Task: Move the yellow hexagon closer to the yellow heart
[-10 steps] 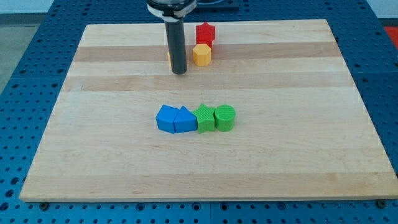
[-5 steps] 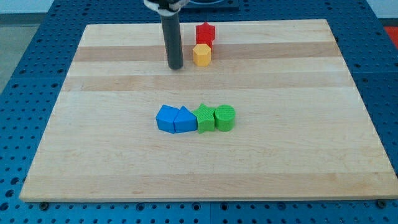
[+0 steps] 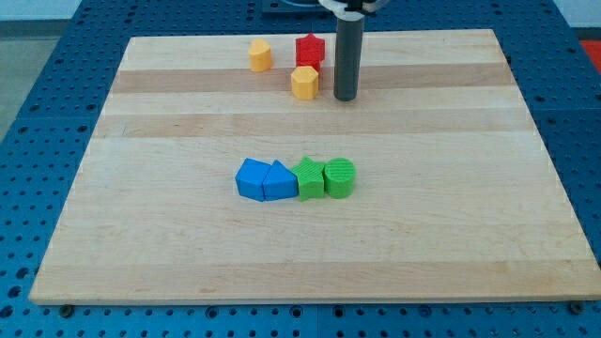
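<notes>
Bright even light, soft shadows, sharp

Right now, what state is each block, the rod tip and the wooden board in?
Yellow hexagon: flat on board, touching the red block behind it.
Yellow heart: alone, up-left of the hexagon.
Red block: upright, near top edge.
Two blue blocks: touching, mid-board.
Two green blocks: touching, continuing that row.
My tip: right of hexagon, apart.
Wooden board: flat.

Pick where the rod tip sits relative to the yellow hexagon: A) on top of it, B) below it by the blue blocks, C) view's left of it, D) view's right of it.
D: my tip rests on the board just to the view's right of the yellow hexagon, with a small gap between them.
</notes>
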### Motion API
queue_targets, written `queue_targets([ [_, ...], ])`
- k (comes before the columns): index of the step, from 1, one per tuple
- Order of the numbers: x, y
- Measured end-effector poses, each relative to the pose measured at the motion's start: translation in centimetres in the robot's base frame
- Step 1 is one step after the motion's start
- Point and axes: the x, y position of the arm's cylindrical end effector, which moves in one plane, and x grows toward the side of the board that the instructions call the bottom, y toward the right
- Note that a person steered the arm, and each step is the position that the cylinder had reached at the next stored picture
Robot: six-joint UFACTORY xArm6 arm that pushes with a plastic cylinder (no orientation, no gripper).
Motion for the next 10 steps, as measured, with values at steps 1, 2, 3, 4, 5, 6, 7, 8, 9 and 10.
queue_targets([
  [1, 0.0, -1.7],
  [2, 0.0, -4.2],
  [3, 0.0, -6.8],
  [4, 0.0, -8.3],
  [5, -0.9, -8.3],
  [6, -2.5, -8.3],
  [7, -3.0, -8.3],
  [8, -1.7, -10.3],
  [9, -1.3, -15.4],
  [10, -4.0, -18.9],
])
